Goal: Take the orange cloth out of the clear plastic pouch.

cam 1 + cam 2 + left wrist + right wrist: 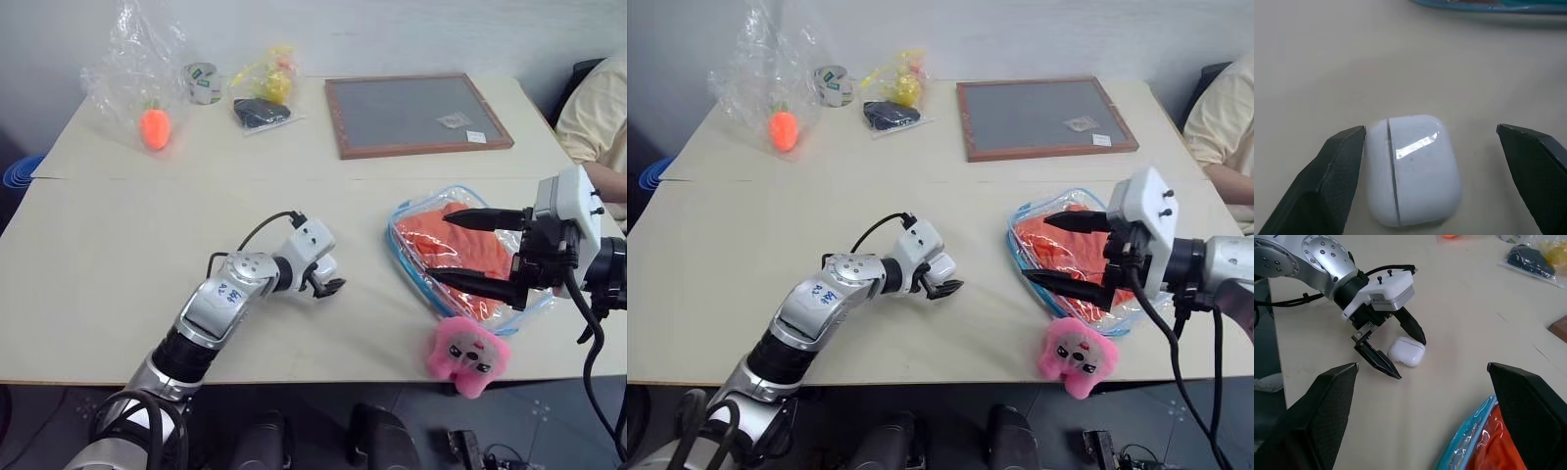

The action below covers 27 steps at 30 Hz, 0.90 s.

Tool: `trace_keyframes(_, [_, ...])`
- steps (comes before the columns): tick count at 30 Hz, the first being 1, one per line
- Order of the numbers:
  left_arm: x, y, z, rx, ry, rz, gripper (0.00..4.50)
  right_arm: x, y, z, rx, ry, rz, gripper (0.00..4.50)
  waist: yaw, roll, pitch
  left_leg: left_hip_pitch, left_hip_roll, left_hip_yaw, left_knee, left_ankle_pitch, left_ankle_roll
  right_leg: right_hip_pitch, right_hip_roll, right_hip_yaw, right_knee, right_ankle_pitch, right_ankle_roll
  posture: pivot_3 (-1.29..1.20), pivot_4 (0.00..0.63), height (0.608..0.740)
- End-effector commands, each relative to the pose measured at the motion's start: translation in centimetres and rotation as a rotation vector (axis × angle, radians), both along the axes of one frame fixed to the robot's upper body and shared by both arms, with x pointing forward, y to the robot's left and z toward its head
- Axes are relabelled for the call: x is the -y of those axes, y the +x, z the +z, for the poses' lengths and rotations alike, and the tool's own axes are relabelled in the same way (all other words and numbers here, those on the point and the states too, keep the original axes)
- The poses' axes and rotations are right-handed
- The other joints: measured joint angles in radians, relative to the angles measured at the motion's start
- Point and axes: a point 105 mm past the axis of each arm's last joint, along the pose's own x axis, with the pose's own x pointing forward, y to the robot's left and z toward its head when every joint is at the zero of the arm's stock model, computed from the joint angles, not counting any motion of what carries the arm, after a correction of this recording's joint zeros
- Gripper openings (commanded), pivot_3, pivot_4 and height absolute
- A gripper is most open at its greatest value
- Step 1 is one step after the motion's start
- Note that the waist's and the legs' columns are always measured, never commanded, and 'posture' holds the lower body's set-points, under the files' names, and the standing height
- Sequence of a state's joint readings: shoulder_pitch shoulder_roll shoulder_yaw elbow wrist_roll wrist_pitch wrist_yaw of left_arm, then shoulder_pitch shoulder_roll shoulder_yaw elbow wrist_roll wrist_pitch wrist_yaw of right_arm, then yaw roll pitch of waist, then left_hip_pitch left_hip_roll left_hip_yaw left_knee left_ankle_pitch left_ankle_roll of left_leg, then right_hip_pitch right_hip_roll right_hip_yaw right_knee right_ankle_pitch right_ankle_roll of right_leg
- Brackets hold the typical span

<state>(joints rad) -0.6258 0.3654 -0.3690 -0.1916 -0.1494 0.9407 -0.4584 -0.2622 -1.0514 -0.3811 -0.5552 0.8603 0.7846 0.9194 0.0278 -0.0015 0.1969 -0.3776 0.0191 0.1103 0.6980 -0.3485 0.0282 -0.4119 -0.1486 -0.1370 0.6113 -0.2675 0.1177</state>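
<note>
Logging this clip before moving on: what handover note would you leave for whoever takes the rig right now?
Left gripper: open, straddling a white earbud case on the table, not gripping it.
Right gripper: open, above the pouch, holding nothing.
Orange cloth is inside the pouch, near the table's front right; pink charm beside it.
Done: nothing yet.
Left: hold the pouch, pull the cloth out.

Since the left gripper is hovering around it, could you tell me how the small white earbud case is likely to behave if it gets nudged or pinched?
The white earbud case looks glossy, with a bright reflection, so it would probably slip between the left gripper's open fingers. Its rounded corners suggest it may skid or spin on the smooth table rather than tip. It appears hard-shelled, likely rigid.
</note>
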Motion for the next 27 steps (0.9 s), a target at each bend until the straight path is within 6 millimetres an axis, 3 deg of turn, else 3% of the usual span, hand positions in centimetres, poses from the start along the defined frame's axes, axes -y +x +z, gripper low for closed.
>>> trace_keyframes(1, [-0.2, 0.4, 0.7, 0.028, 0.010, 0.027, 4.50, -0.1, -0.5, 1.3, 0.076, -0.005, 0.001, 4.39, 0.000, 0.000, 0.000, 0.000, 0.000, 0.000, 0.000, 0.000, 0.000, 0.000, 0.000, 0.000, 0.000, 0.000, 0.000, 0.00, 0.150, 0.740])
trace_keyframes(5, [-0.5, 0.7, 0.4, 0.019, 0.004, 0.043, 4.50, 0.0, -0.7, 1.1, 0.073, -0.005, -0.001, 4.39, 0.002, 0.000, 0.000, 0.000, 0.001, 0.000, 0.000, 0.000, 0.000, 0.000, 0.000, 0.000, 0.000, 0.000, 0.000, 0.00, 0.150, 0.740])
trace_keyframes(8, [-0.5, 0.6, -0.2, -0.013, -0.014, 0.047, 3.91, 0.0, -0.7, 1.1, 0.077, -0.006, 0.001, 4.50, 0.002, 0.000, 0.000, 0.000, 0.002, 0.000, 0.001, 0.000, 0.001, 0.001, -0.001, 0.000, 0.000, 0.000, 0.000, 0.00, 0.150, 0.740])
trace_keyframes(13, [-1.1, 0.6, -0.7, -0.036, -0.030, 0.080, 2.39, -0.1, -0.6, 1.2, 0.085, -0.012, 0.017, 4.50, 0.001, 0.000, 0.000, 0.000, 0.003, 0.000, 0.000, 0.000, 0.001, 0.001, -0.001, 0.000, 0.000, 0.000, 0.000, 0.00, 0.150, 0.740])
trace_keyframes(18, [-2.3, 0.6, -0.6, -0.056, -0.059, 0.131, 2.35, -0.6, -0.4, 1.2, 0.092, -0.003, 0.048, 4.50, -0.001, 0.000, 0.000, 0.001, 0.003, 0.000, 0.000, 0.000, 0.001, 0.001, -0.001, 0.000, 0.000, 0.000, 0.000, 0.00, 0.150, 0.740])
trace_keyframes(20, [-4.3, 1.4, 0.2, -0.020, -0.069, 0.231, 2.35, -1.2, -0.3, 1.3, 0.093, 0.010, 0.078, 4.50, -0.005, 0.000, 0.000, 0.001, 0.004, 0.000, 0.000, 0.000, 0.001, 0.001, 0.000, 0.000, 0.000, 0.000, 0.000, 0.00, 0.150, 0.740])
trace_keyframes(25, [-11.6, 3.1, 2.1, 0.094, -0.090, 0.540, 2.35, -2.4, 0.4, 1.2, 0.087, 0.034, 0.138, 4.50, -0.013, 0.000, 0.000, 0.002, 0.006, 0.002, 0.000, 0.000, 0.000, 0.001, 0.001, 0.001, 0.000, 0.000, 0.000, 0.00, 0.150, 0.740])
trace_keyframes(27, [-17.1, 2.9, 2.6, 0.141, -0.086, 0.728, 2.35, -3.1, 0.8, 1.2, 0.088, 0.042, 0.175, 4.50, -0.014, -0.001, 0.000, 0.002, 0.006, 0.002, 0.000, 0.000, 0.000, 0.000, 0.001, 0.001, 0.000, 0.000, 0.000, 0.00, 0.150, 0.740])
